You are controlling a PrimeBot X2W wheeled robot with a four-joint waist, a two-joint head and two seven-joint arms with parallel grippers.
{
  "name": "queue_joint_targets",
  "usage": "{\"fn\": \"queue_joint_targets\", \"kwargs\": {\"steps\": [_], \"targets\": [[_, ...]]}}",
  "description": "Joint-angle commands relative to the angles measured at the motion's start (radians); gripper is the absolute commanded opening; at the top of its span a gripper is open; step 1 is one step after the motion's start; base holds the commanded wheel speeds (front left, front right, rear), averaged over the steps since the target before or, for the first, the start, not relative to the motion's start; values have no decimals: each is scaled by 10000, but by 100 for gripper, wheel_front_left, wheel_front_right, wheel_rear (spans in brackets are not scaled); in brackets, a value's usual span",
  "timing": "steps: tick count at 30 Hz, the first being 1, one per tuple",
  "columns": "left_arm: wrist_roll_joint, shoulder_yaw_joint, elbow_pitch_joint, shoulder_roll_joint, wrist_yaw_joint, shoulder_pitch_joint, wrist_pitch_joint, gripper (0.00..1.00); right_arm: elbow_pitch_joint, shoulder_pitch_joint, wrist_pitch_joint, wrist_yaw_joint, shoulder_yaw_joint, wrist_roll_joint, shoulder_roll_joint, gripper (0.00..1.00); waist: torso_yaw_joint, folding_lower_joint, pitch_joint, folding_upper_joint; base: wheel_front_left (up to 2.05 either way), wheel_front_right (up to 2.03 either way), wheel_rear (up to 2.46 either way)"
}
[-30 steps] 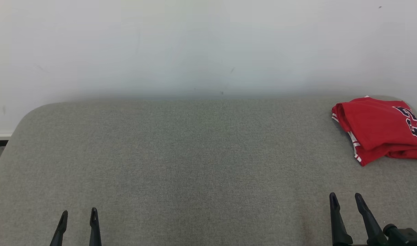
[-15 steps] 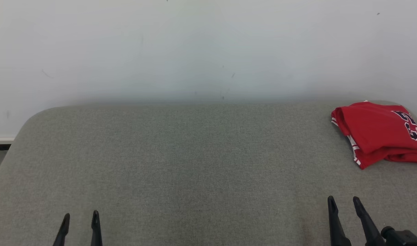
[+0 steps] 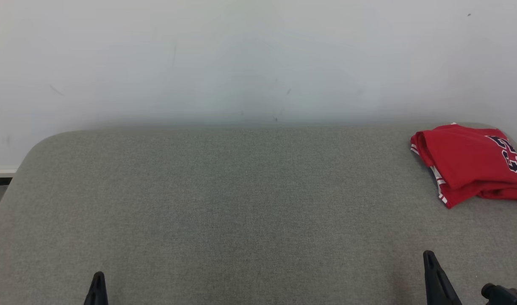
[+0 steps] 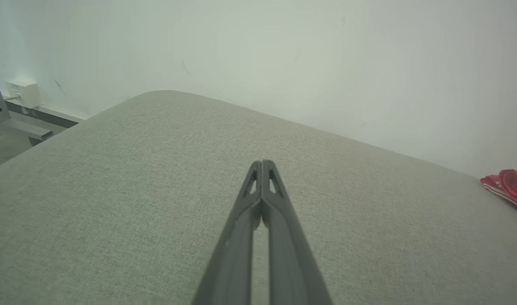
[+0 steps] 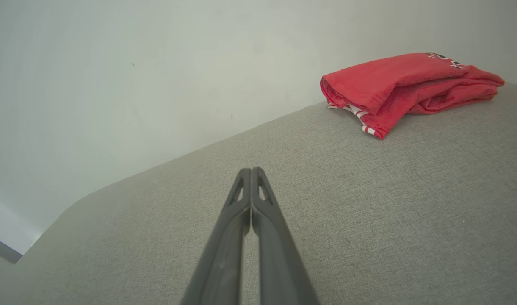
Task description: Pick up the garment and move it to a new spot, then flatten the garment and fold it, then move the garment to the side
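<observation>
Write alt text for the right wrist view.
A folded red garment lies on the grey padded surface by the white wall, up and to the right of the right gripper, which is shut and holds nothing.

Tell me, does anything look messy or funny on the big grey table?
Only a little. The red jersey sits at the far right corner of the grey cushioned table, and its fold is sloppy: lower layers bulge out and striped trim pokes from one side. Nothing looks spilled or torn.
</observation>
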Motion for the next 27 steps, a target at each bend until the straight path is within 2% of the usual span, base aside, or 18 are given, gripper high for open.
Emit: {"fn": "queue_joint_targets", "kwargs": {"steps": [1, 27], "targets": [[-484, 45, -112, 10, -59, -334, 78, 0, -98, -328, 65, -2, -74, 455, -3, 0, -3, 0, 10, 0, 0, 0, 0], [-4467, 180, 109, -162, -178, -903, 1075, 0, 333, -1001, 876, -7, -389, 4194, 52, 0, -43, 0, 172, 0, 0, 0, 0]]}}
